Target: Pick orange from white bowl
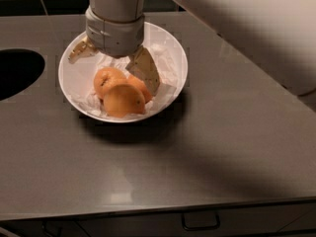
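Note:
The white bowl (170, 48) sits on the grey counter, lined with crumpled white paper. Three oranges lie in it. The orange (106, 80) with the dark stem dimple is on the left, a larger one (124, 100) lies in front, and a deeper-coloured one (143, 87) is partly hidden at the right. My gripper (112, 72) hangs over the bowl, open. One finger (80, 51) is above the left rim and the other finger (145, 70) reaches down beside the right orange. The dimpled orange lies between them, untouched.
A dark round opening (17, 73) is cut into the counter at the left. My arm (247, 23) stretches across the upper right. The counter's front edge runs along the bottom, with a drawer handle (200, 222) below it.

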Robot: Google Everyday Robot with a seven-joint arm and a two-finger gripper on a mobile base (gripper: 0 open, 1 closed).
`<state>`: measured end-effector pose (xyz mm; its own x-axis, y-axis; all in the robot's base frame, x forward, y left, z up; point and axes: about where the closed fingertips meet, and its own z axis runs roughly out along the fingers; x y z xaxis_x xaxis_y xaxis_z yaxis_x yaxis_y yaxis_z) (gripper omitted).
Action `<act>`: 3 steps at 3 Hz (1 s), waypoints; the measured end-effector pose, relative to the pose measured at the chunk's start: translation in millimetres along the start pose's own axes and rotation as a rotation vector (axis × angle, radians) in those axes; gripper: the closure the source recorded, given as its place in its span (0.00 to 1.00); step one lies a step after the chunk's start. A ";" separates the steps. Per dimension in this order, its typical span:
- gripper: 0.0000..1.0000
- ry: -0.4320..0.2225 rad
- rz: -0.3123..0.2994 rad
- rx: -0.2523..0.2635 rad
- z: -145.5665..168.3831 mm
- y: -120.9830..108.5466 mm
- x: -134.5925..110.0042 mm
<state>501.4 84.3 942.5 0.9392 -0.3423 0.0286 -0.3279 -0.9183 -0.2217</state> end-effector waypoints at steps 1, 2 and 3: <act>0.00 -0.011 0.000 -0.003 9.1 0.4 3.4; 0.00 -0.023 -0.003 -0.006 17.4 -0.8 5.3; 0.00 -0.030 -0.014 -0.013 22.8 -3.9 6.1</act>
<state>510.8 90.3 921.3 0.9461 -0.3238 0.0023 -0.3162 -0.9254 -0.2089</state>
